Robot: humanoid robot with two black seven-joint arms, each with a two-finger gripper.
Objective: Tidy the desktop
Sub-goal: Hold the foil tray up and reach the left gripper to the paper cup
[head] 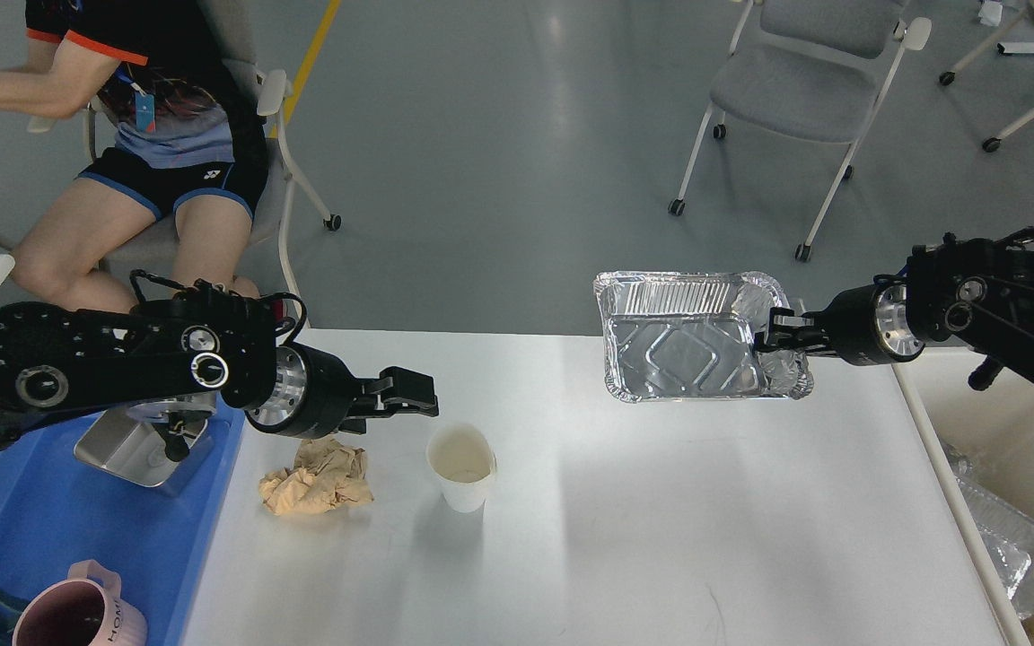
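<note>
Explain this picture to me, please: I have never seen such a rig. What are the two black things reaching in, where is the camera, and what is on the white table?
The camera sits in a humanoid robot's head, looking forward and down, so the two black things are its own arms. Each ends in a two-finger gripper. The right gripper is shut on the rim of a foil tray, holding it at the far edge of the desktop. The left gripper holds nothing and hangs just left of a paper cup; whether its fingers are open I cannot tell. Beside the cup lies a crumpled brown paper. At the left stands a blue tray with a metal container, and a pink mug below. A seated person and an empty chair are behind.
</note>
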